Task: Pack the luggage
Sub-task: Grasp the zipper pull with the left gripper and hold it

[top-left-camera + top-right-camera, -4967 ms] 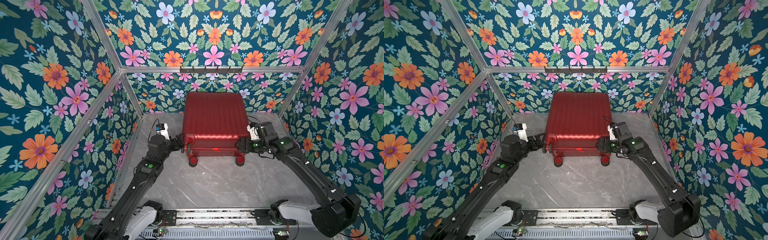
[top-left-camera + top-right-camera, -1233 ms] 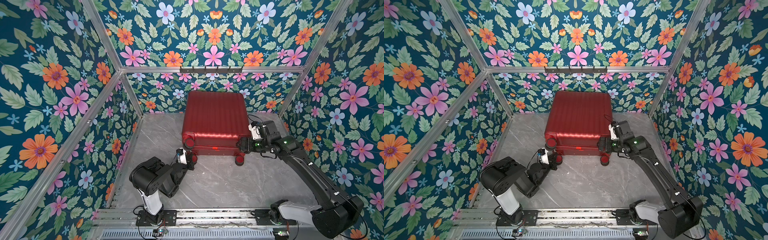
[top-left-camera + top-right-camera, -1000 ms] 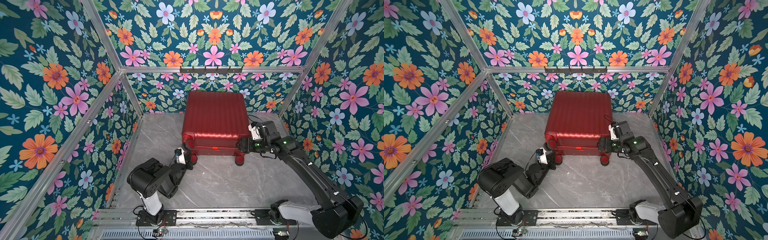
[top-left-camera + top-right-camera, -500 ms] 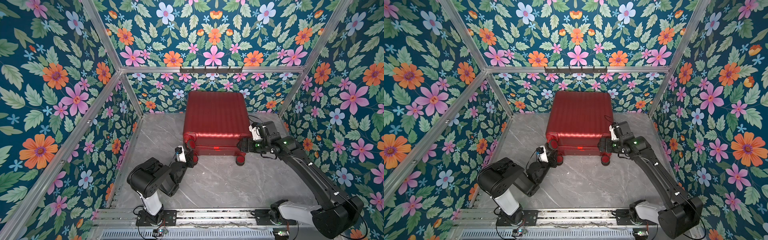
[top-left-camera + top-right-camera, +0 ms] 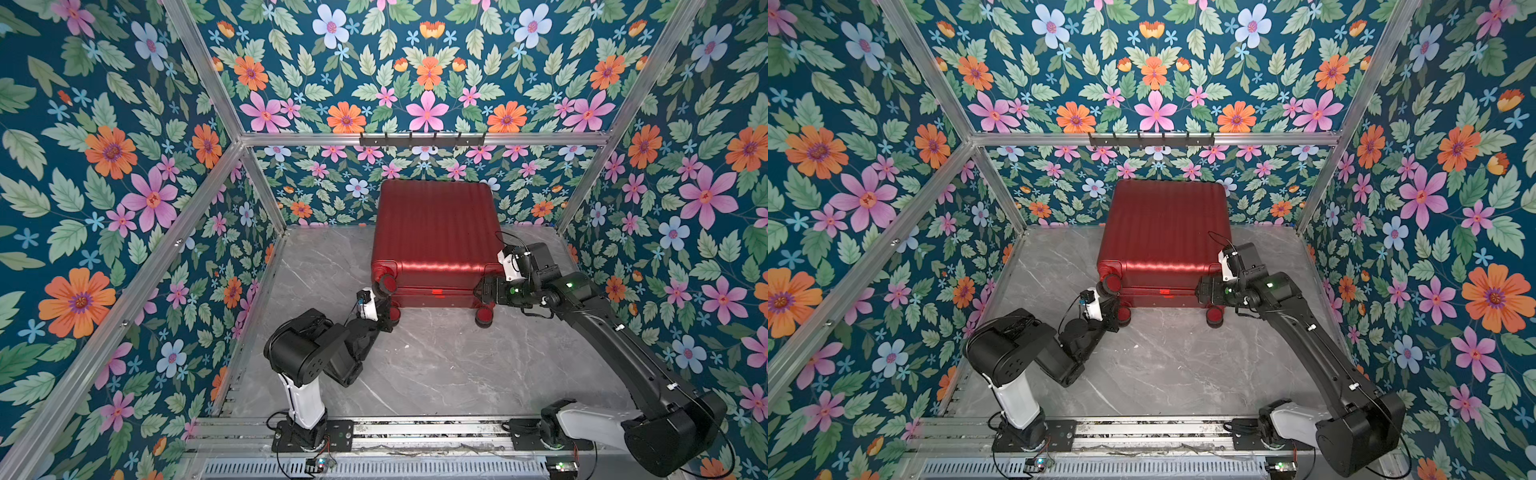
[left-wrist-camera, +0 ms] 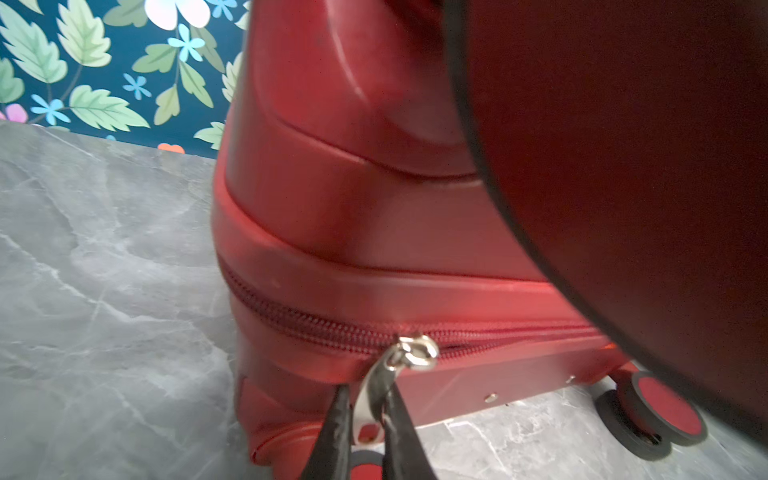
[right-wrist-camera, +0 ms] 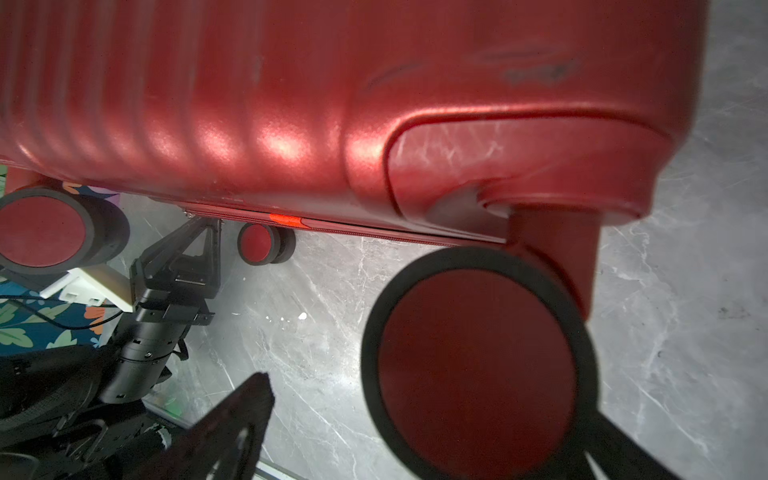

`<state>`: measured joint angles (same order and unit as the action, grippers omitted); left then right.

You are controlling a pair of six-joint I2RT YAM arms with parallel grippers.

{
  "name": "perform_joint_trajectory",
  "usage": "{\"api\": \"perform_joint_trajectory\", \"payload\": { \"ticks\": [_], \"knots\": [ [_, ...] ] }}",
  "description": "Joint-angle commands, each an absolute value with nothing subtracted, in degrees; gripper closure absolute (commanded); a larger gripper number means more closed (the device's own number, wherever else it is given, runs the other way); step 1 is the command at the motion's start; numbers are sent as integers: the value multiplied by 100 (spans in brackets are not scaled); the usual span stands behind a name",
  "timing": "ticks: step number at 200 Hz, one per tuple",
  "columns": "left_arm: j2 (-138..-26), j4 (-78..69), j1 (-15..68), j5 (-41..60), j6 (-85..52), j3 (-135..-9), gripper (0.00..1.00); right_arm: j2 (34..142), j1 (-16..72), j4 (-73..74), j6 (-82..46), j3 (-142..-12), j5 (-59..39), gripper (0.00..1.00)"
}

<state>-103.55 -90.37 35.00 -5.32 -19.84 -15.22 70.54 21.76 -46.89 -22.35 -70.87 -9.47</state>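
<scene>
The dark-red ribbed luggage (image 5: pixel 434 232) (image 5: pixel 1163 232) lies closed and flat at the back middle of the marble table. My left gripper (image 5: pixel 390 313) (image 5: pixel 1113 316) (image 6: pixel 366 390) is at its front-left corner, shut on the silver zipper pull (image 6: pixel 388 365) of the red zipper that runs round the shell (image 6: pixel 353 208). My right gripper (image 5: pixel 484 293) (image 5: pixel 1204 293) (image 7: pixel 424 415) is at the front-right corner, open wide. A red caster wheel (image 7: pixel 478 361) sits between its fingers, and one finger (image 7: pixel 245 403) stands clear of it. The inside of the luggage is hidden.
Flowered walls with aluminium posts close in the grey marble table (image 5: pixel 436 365) on three sides. A black hook rail (image 5: pixel 422 139) hangs on the back wall above the luggage. The arms' metal base rail (image 5: pixel 415 428) runs along the front edge.
Since five seconds ago the left arm has folded back, its gripper going from the luggage's left side to the front-left corner. In the last second it crept closer. The right arm stayed.
</scene>
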Motion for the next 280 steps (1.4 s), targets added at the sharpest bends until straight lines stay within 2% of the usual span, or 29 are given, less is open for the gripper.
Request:
{"api": "perform_joint_trajectory", "payload": {
  "ticks": [1, 26, 163, 234, 248, 255, 280],
  "knots": [
    [-10351, -9598, 3524, -196, -1842, -1590, 91, 7043, 2183, -4579, -2250, -7080, -1081, 1],
    [-10363, -9598, 3524, -93, -1882, -1614, 100, 7042, 2191, -4570, -2252, -7075, -1072, 1],
    [-10107, -9589, 3875, -571, -1557, -1244, 100, 6873, 1829, -5226, -2081, -7463, -56, 1],
    [-10078, -9589, 4169, -1039, -1077, -1318, 100, 7417, 1494, -5150, -1901, -7333, -585, 1],
    [-10039, -9589, 4230, -1151, -954, -1326, 100, 7438, 1488, -5100, -1892, -7249, -611, 5],
    [-10015, -9589, 4285, -1226, -880, -1326, 100, 7438, 1493, -5071, -1894, -7221, -651, 12],
    [-9952, -9580, 4417, -1415, -658, -1345, 100, 7495, 1494, -4973, -1882, -7150, -964, 52]
  ]
}}
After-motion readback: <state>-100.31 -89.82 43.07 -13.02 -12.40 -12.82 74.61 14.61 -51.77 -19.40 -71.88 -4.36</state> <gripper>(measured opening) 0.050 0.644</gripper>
